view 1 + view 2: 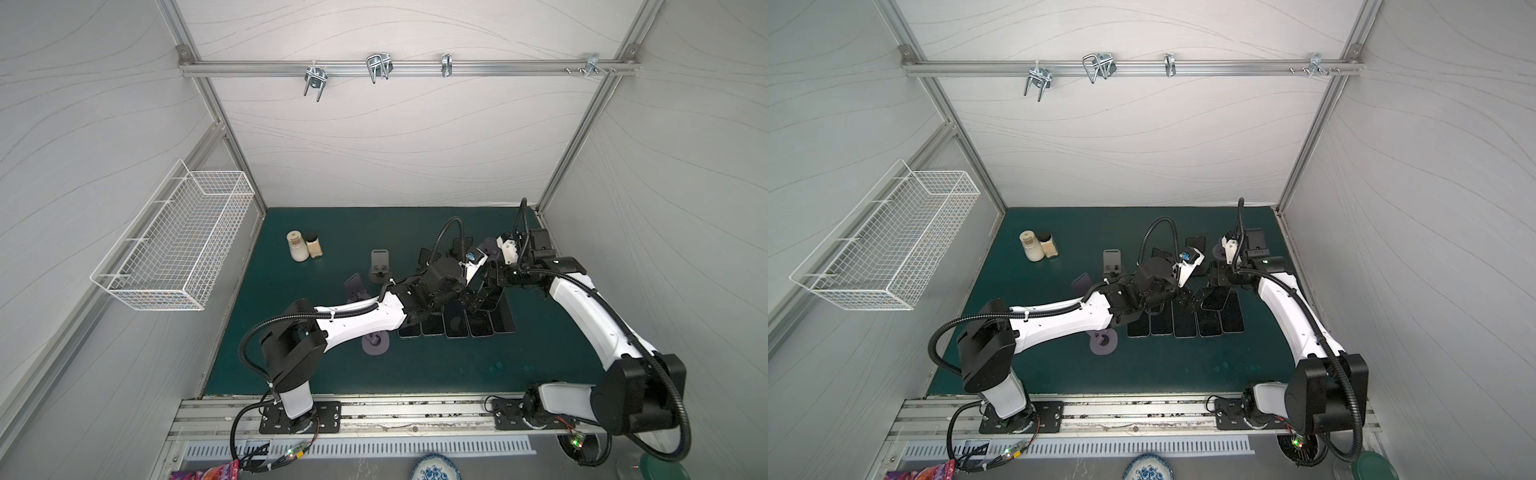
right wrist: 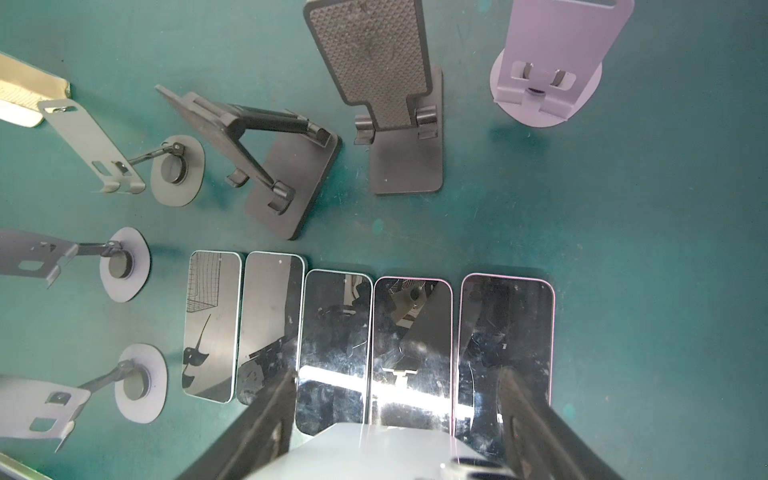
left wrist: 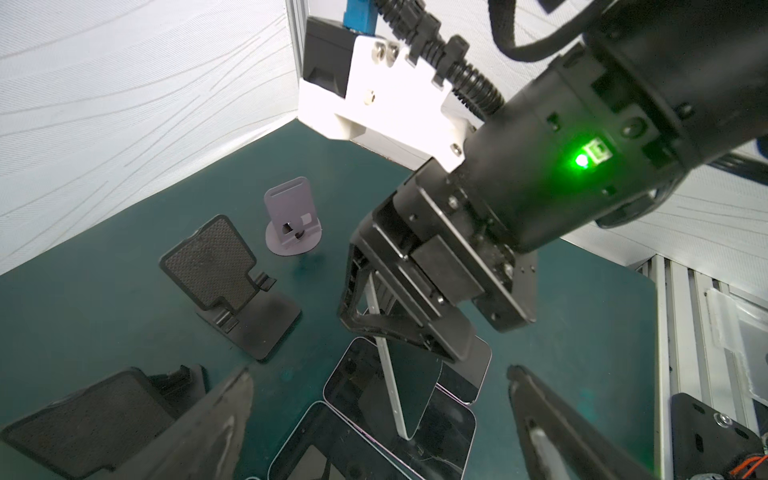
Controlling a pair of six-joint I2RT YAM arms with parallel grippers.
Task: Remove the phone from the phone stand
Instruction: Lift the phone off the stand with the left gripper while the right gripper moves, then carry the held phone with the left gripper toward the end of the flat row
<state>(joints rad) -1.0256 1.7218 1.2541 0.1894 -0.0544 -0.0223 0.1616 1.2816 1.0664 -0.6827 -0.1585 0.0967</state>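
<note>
Teal mat (image 1: 457, 365) under phones (image 1: 480, 326), white walls (image 1: 395, 145)

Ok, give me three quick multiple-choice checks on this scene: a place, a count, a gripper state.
1. Where is the phone in the right gripper? A on a black stand; B tilted over the flat phones; C in the wire basket.
2. How many phones lie flat on the green mat? A three; B seven; C five.
3. The left gripper is: A open, empty; B shut on a stand; C shut on a phone.
B: the left wrist view shows it tilted over the row. C: the right wrist view shows five side by side. A: its fingers stand apart, gripping nothing.
</note>
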